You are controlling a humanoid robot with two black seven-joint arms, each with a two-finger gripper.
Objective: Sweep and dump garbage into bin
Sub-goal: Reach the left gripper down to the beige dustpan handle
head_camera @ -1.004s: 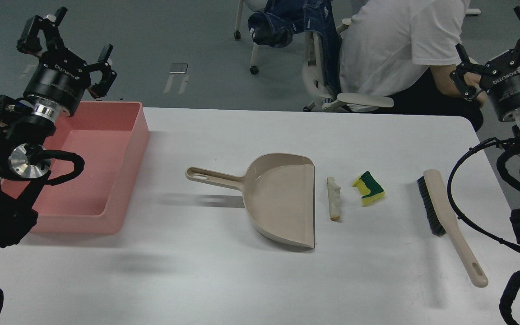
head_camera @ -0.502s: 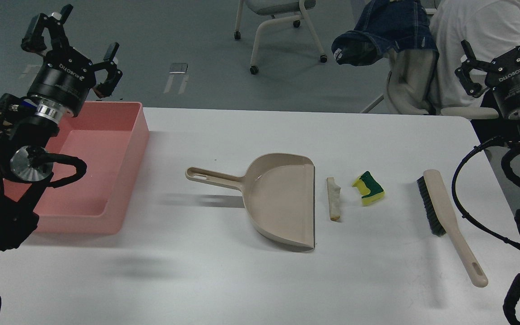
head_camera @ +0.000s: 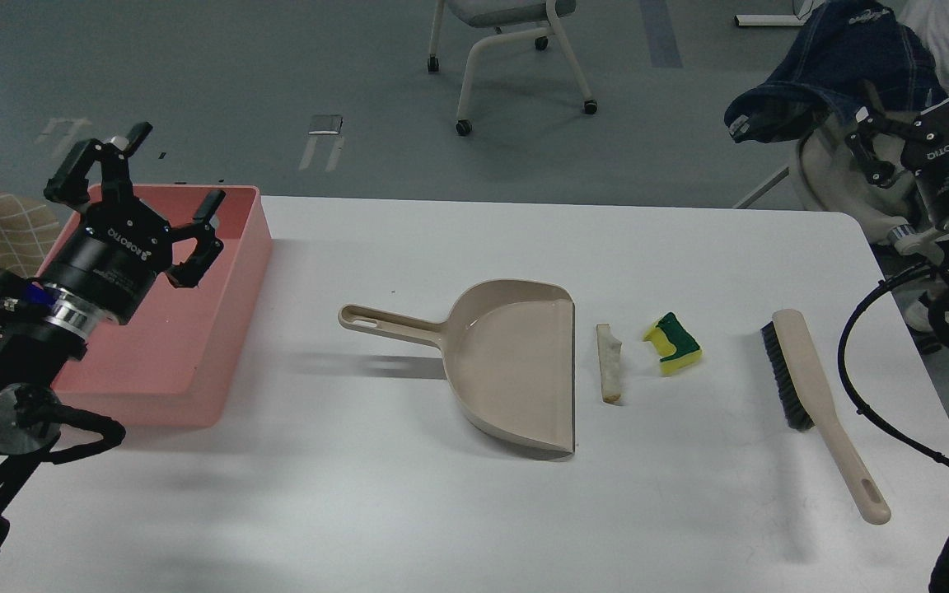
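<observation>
A yellow sponge with a green layer point(head_camera: 672, 343) and a thin bread slice point(head_camera: 610, 362) lie on the white table just right of the beige dustpan point(head_camera: 516, 362), whose mouth faces them. The beige brush with black bristles point(head_camera: 812, 395) lies further right. The pink bin point(head_camera: 194, 329) stands at the table's left edge. My left gripper point(head_camera: 145, 185) is open and empty, raised over the bin. My right gripper point(head_camera: 927, 82) is open and empty, high at the right edge, beyond the table.
The dustpan's handle point(head_camera: 388, 323) points left toward the bin. A chair point(head_camera: 516, 49) stands on the floor behind the table. A second chair with a blue denim garment point(head_camera: 837, 74) is at the back right, close to my right gripper.
My left gripper has come down and slightly right, now over the bin. My right gripper shifted a little right. The seated person with the denim chair has rolled away to the right.
</observation>
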